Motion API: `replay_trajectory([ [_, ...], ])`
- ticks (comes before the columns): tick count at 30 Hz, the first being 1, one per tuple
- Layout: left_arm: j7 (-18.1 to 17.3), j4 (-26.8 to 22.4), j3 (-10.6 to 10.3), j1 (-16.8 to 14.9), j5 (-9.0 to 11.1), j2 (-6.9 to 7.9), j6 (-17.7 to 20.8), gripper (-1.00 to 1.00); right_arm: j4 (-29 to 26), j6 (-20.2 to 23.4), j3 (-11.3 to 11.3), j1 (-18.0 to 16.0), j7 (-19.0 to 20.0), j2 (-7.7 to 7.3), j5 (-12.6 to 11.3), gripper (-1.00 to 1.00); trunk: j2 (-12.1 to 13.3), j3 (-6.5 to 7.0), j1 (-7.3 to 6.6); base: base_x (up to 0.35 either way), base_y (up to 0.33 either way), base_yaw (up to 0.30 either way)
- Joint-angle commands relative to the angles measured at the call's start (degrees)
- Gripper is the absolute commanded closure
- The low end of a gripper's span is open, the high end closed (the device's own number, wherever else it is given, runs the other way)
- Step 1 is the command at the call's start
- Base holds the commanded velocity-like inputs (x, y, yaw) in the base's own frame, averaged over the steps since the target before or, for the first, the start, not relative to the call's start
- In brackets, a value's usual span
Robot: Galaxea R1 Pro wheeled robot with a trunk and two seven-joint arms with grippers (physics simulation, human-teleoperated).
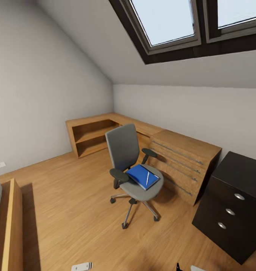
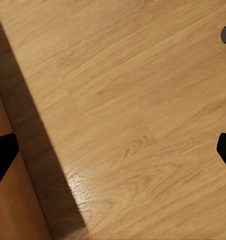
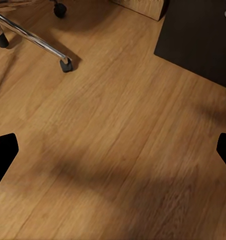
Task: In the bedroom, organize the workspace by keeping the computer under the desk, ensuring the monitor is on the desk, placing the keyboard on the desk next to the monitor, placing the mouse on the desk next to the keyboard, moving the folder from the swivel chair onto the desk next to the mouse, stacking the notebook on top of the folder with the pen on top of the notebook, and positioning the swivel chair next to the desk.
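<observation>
My two end effectors hang low over the wooden floor, both with their fingers spread wide and nothing between them: the left end effector looks down on bare boards beside a dark shadow band, and the right end effector looks down on boards with a chrome leg and castor of the swivel chair just ahead of it.

The swivel chair stands in the middle of the room, ahead of me and a little to my right, its back turned toward the far wooden corner unit. On its seat lies the folder, resting flat, with one corner reaching toward the seat's front edge and its long axis running diagonally from the backrest side out toward me and to the right. A thin pale pen lies along the folder's top, slantwise to that long axis. To the right of the chair stands a light wooden drawer chest, and beyond it, at the right edge, the black drawer unit of the desk.

I judge the right arm the nearer one for the folder, since its camera already takes in the chair's base.
</observation>
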Motion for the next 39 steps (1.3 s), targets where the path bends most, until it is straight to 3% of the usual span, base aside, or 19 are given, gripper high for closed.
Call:
replay_trajectory([
  [1, 0.3, 0.0, -0.5, 0.0, 0.5, 0.04, -0.2, -1.0, 0.1, -0.3, -0.1, -0.1, 0.0, 0.01, -0.1, -1.0, 0.4, 0.12, -0.23, 0.0, 0.0, 0.0],
  [14, 0.3, 0.1, -0.5, 0.0, 0.6, 0.12, 0.2, -1.0, -1.0, -0.9, -0.3, -0.1, 0.3, 1.28, -0.4, -1.0, 5.6, 2.46, -3.08, 0.0, 0.0, 0.0],
  [19, -1.0, 0.8, -0.4, 0.0, 0.6, 0.04, 0.3, -1.0, -7.8, -0.8, -0.7, -0.1, 0.2, 0.29, -0.8, -1.0, 7.6, 3.36, -4.18, 0.0, 0.0, 0.0],
  [26, -2.3, 1.5, -0.4, 0.0, 0.7, -0.02, -0.3, -1.0, -4.2, -1.1, -0.4, -0.1, 0.4, 0.24, -0.7, -1.0, 10.4, 4.61, -5.72, 0.0, 0.0, 0.0],
  [32, -2.4, 1.4, -0.5, 0.0, 0.7, -0.18, -1.1, -1.0, -3.4, -1.1, -0.4, -0.1, 0.4, 0.37, -0.6, -1.0, 10.4, 4.74, -5.72, 0.0, 0.0, -0.061],
  [39, -2.4, 1.5, -0.5, 0.0, 0.6, -0.28, -7.1, -1.0, -3.3, -1.2, -0.3, -0.1, 0.4, 0.22, -0.5, -1.0, 10.4, 5.02, -5.72, 0.0, 0.0, -0.197],
])
